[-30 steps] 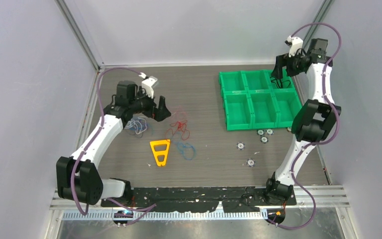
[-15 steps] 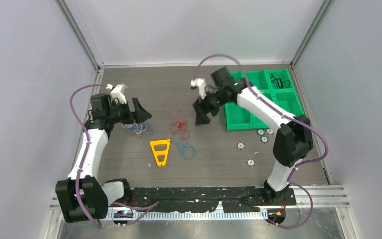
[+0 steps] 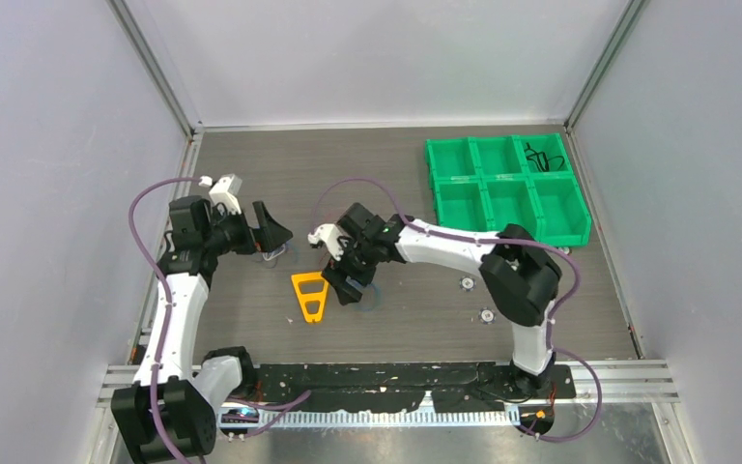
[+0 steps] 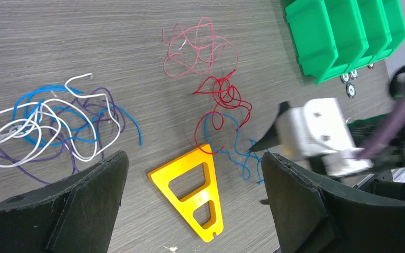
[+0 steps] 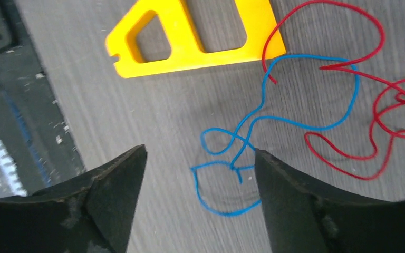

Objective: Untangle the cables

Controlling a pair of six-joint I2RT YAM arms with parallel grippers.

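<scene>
While the thin blue cable (image 5: 238,141) is lying limp and light on the desk (image 5: 137,116), crossing the red cable (image 5: 382,34), the right fingers (image 5: 111,200) and left fingers (image 4: 84,200) are gaping wide and empty. Pinching its loose end is looking wisest.

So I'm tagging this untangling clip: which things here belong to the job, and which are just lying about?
Job: blue wire, red wire, pink wire, the white, blue and purple tangle; probably the green bin tray, with a black cable in its far right compartment.
Lying about: yellow triangular plate, small round discs.
</scene>
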